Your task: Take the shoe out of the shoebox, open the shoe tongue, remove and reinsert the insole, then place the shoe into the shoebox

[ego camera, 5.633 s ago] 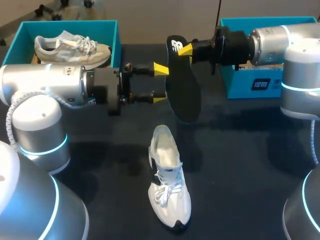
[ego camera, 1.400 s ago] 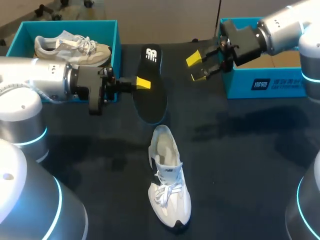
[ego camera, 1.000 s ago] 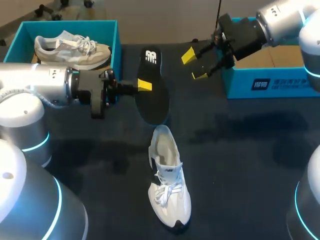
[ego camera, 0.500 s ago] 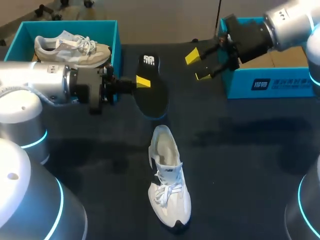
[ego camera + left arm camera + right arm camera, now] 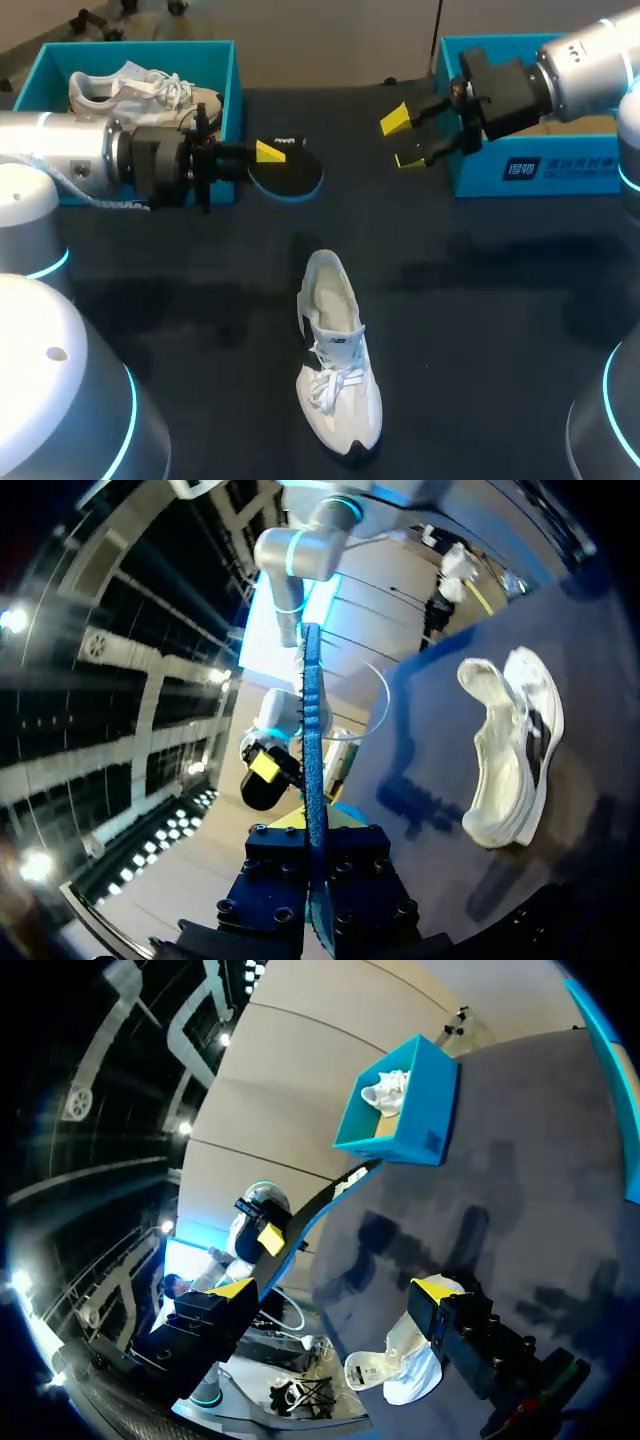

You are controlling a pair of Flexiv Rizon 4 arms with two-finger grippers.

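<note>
A white shoe (image 5: 337, 362) lies on the dark table, toe toward me, its mouth open; it also shows as the white shoe (image 5: 510, 748) and the white shoe (image 5: 398, 1368). My left gripper (image 5: 262, 155) is shut on the edge of a black insole (image 5: 287, 176) with a blue rim, held above the table behind the shoe. From the left wrist, the insole (image 5: 312, 770) stands edge-on between the fingers of the left gripper (image 5: 318, 900). My right gripper (image 5: 405, 140) hangs open and empty in front of the right shoebox (image 5: 530, 168), apart from the insole (image 5: 322, 1203). The right gripper (image 5: 333, 1290) faces it.
A second blue box (image 5: 232, 75) at the back left holds another pale shoe (image 5: 145, 95); the same blue box (image 5: 400, 1110) shows in the right wrist view. My left arm (image 5: 70, 165) lies across the left side of the table.
The left gripper has turned the insole from standing broadside to nearly flat and drawn it slightly left. The right gripper, still open, has drifted a little right and down.
</note>
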